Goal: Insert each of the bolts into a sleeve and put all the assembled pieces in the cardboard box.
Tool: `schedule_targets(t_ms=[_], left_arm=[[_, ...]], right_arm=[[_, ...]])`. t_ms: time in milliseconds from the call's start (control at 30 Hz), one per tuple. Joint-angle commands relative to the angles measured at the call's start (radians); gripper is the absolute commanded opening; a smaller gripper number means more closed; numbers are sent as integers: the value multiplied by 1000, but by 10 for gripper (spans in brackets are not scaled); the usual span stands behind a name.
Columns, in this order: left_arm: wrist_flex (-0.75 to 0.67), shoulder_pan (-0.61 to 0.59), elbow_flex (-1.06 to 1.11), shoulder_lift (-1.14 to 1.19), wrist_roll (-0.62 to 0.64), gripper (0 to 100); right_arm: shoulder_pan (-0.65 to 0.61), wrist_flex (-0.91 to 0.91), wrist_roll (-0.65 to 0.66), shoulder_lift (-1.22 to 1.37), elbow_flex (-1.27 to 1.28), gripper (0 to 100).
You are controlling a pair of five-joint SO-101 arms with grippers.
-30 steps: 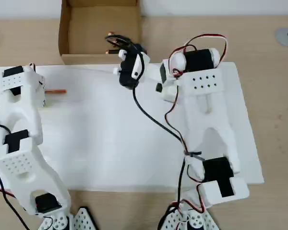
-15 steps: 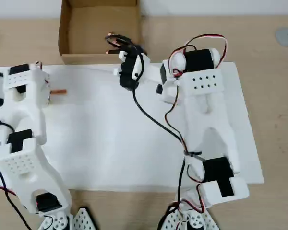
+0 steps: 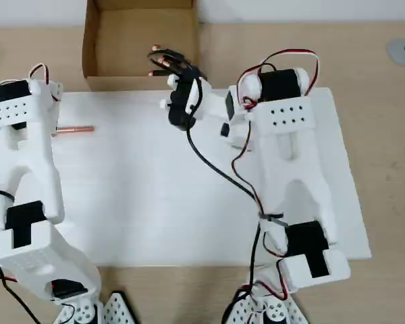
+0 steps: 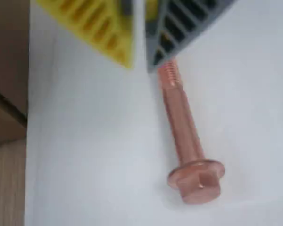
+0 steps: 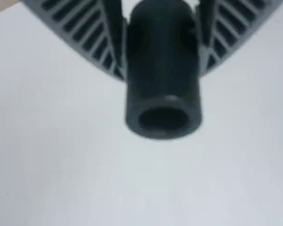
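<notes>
The cardboard box (image 3: 138,40) sits behind the mat (image 3: 155,202), bolt (image 3: 74,129) on its left part, sleeve (image 5: 162,94) above it.

The bolt (image 4: 181,122) is hiding its threaded tip behind the left gripper (image 4: 140,61). The sleeve (image 5: 162,94) is running back out of sight inside the right gripper (image 5: 162,52).

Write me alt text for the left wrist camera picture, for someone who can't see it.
A copper bolt lies flat on a white sheet, its threaded end at the tip of the yellow-and-grey left gripper, its flanged hex head farthest from it.
</notes>
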Motion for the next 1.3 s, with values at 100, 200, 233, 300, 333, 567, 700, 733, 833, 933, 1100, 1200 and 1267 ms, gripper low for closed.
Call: schedule_targets(t_ms=[100, 200, 233, 300, 333, 567, 700, 733, 833, 933, 1100, 1200, 1267], left_arm=[[2, -25, 17, -12, 5, 288], [11, -44, 32, -10, 5, 284], [17, -55, 35, -10, 8, 279], [17, -81, 40, -4, 41, 271], [18, -87, 48, -2, 71, 274], [15, -80, 78, 68, 146, 272], [21, -63, 17, 148, 153, 271], [23, -57, -5, 165, 153, 271], [48, -46, -61, 214, 157, 271], [89, -21, -121, 259, 173, 271], [130, -5, -215, 346, 175, 271], [149, -8, -275, 397, 175, 271], [170, -11, -321, 423, 175, 271]], right_arm=[[-24, 29, -11, -15, -61, 12], [-47, 31, -12, -13, -61, 12], [-53, 31, -12, -13, -61, 12], [-61, 31, -12, -12, -59, 12], [-62, 31, -12, -12, -59, 12], [-70, 52, -14, -12, -59, 12], [-73, 52, -29, -12, -58, 12], [-73, 52, -34, -12, -54, 12], [-73, 58, -35, -12, -53, 12], [-76, 58, -54, -10, -53, 12], [-122, 58, -77, -10, -51, 12], [-127, 58, -91, -10, -51, 12], [-127, 58, -98, -10, -51, 12]])
